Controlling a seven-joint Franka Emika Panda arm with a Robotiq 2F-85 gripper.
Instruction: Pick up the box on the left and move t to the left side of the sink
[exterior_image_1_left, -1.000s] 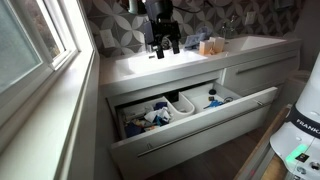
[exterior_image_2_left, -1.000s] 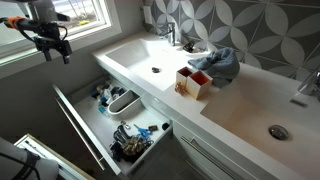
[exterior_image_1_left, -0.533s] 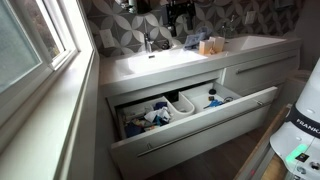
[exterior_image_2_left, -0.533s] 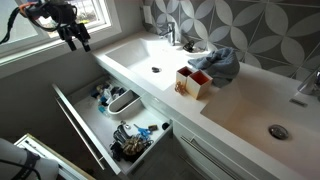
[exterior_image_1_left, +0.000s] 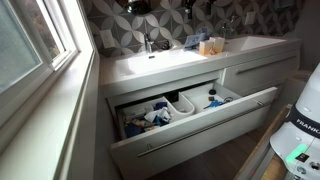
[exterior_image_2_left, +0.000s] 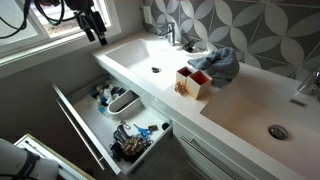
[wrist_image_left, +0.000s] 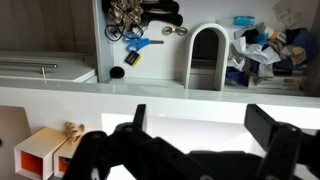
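The black claw (exterior_image_2_left: 100, 36) has moved up and across, and is now above the white counter (exterior_image_2_left: 240, 112), its fingers spread wide and empty. Two small white red-lined boxes sit between the basins, beside a crumpled blue cloth (exterior_image_2_left: 218, 62).

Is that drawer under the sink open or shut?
Open: the drawer is pulled well out, its clutter showing from above.

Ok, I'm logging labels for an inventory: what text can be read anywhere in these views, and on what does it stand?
"FRANK", cut off by the frame edge: on the white robot base in an exterior view.
Boxes: no text readable on them.
Drawer items: any print is too small and blurred to read.
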